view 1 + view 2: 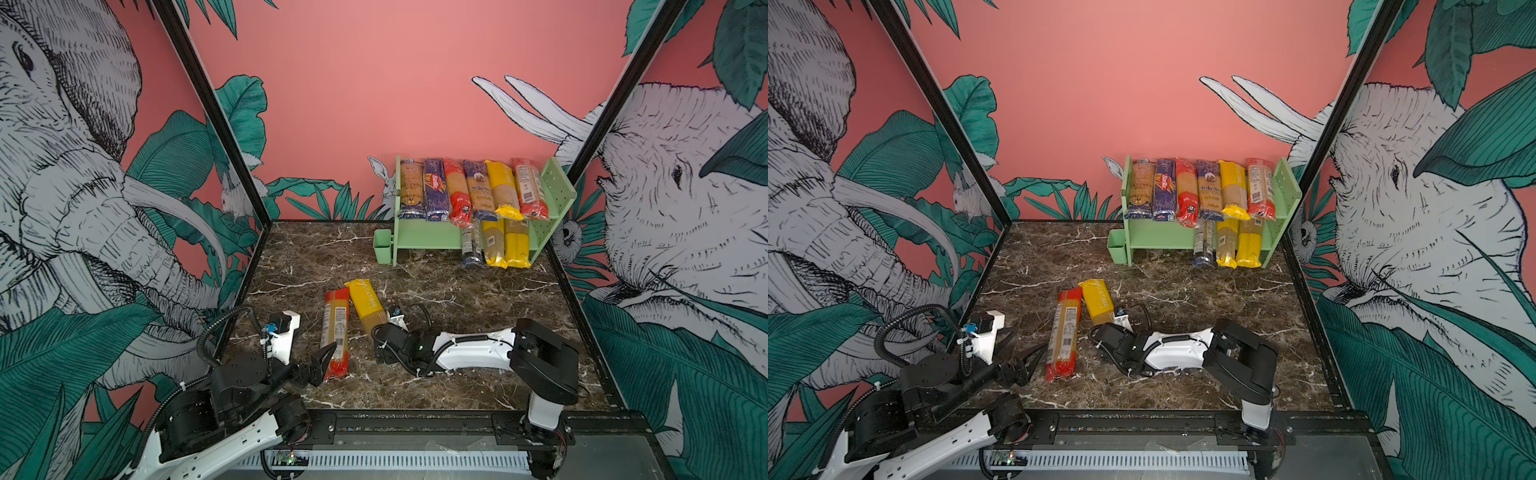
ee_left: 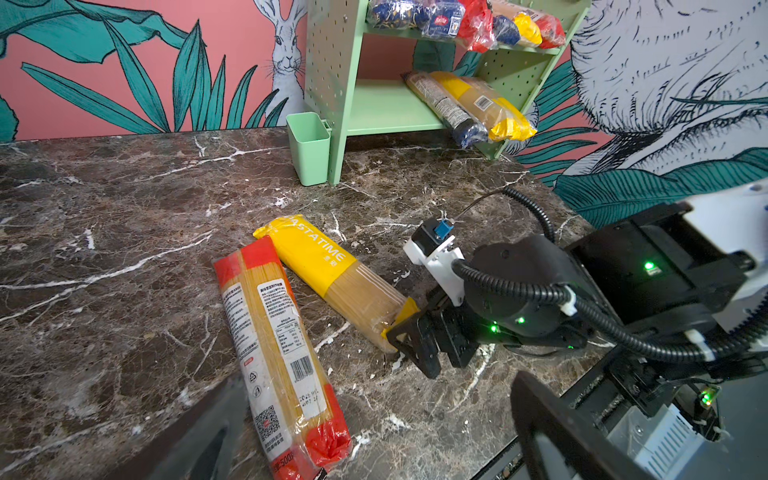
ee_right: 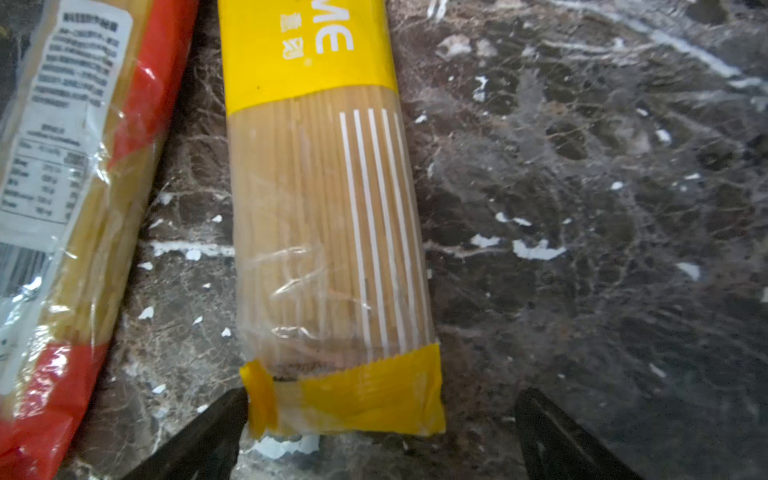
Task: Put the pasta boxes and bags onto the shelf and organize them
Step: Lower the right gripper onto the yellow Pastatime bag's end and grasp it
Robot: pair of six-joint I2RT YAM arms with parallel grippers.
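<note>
**Top views.** In both top views you see the shelf [image 1: 428, 237] against the back wall at the right of the marble table [image 1: 457, 299], with a green cup [image 1: 382, 247] against its left side panel. Six spaghetti packs [image 1: 480, 191] lie side by side on the upper tier, the dark blue Barilla pack [image 1: 435, 189] second from the left. Three lower packs [image 1: 494, 245] lie at the right end of the lower tier, their near ends past its front edge. Two packs lie on the table near the front: the red-ended pack [image 1: 336, 332] and, just to its right, the yellow-ended pack [image 1: 368, 305], angled so that their far ends nearly meet. Your left gripper [image 1: 1022, 347] is raised high and appears just left of the red-ended pack's near end; your right gripper [image 1: 376, 332] sits at the near end of the yellow-ended pack.

**Left wrist view.** The left gripper's fingers [image 2: 195, 436] stand wide apart and hold nothing. The red-ended pack's near end shows between them, but well below them, touching neither. One black finger of the right gripper lies against the yellow end flap of the yellow-ended pack.

**Right wrist view.** The right gripper's jaws are spread, not clamped: the yellow-ended pack's near end lies between the fingertips [image 3: 208, 436], one at its corner, the other well clear with bare table between
</note>
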